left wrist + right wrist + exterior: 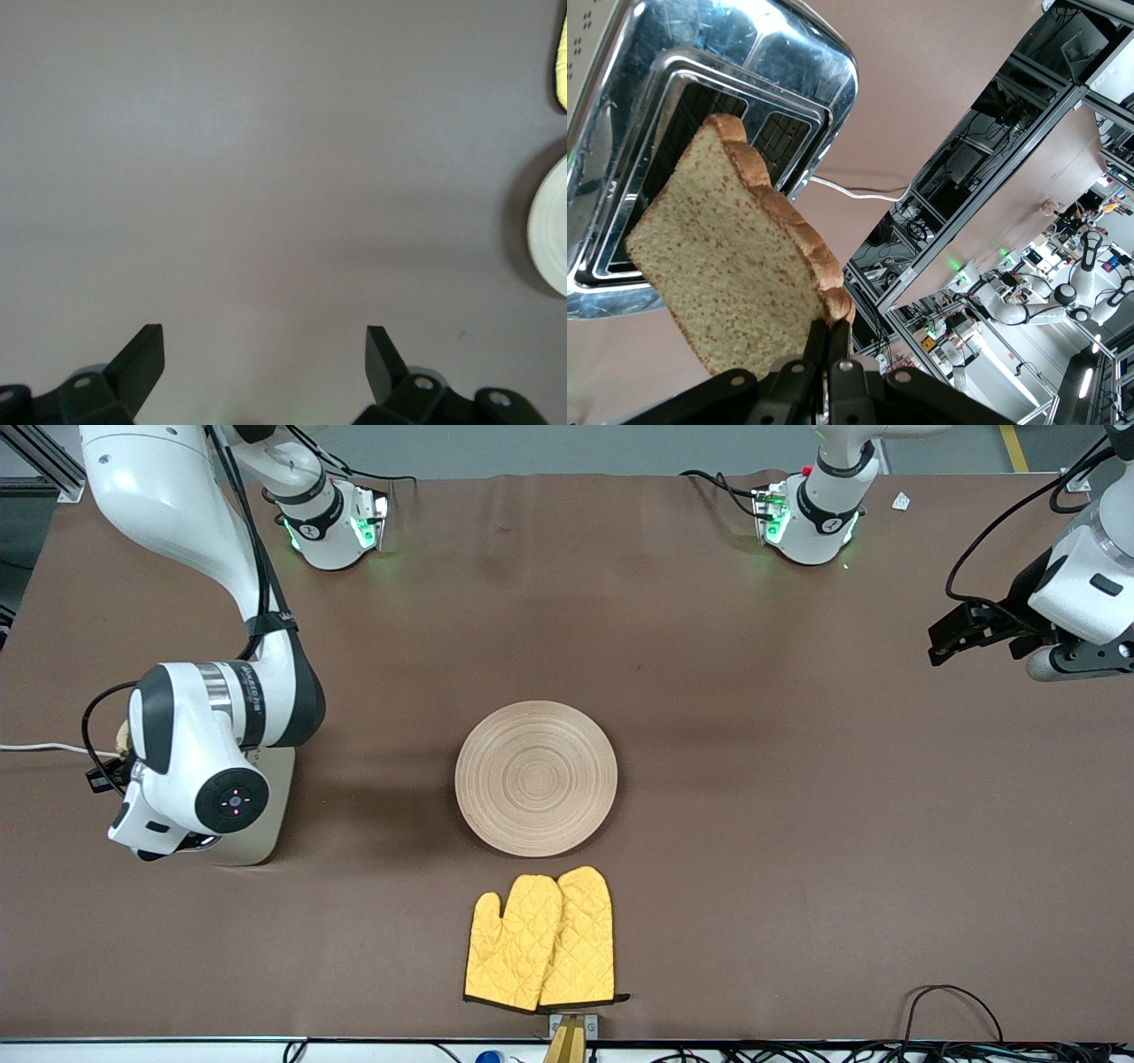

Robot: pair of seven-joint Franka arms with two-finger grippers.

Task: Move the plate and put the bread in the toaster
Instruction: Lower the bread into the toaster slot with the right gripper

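Nearest the front camera, a pair of yellow quilted oven mitts (pixel 541 941) lies flat on the brown table (pixel 797 824), one overlapping the other. Just farther from the camera, close to the mitts but not touching them, sits the round wooden plate (pixel 536 778) with its ring grooves, bare and about midway between the two ends of the table.

Toward the right arm's end of the table, about level with the plate, stands the toaster (pixel 735 106). In the front view the right arm's wrist covers most of it, leaving only its cream side showing. The right gripper (pixel 828 341) hangs over the toaster with its fingers pinched tight on the crust edge of the bread (pixel 731 257). The slice is held tilted above the chrome top and its two open slots, not yet inside either one. A white cord (pixel 44 748) runs from the toaster to the table edge.

The left gripper (pixel 264 354) waits over bare table at the left arm's end, well apart from the plate, with its fingers spread wide and nothing between them.
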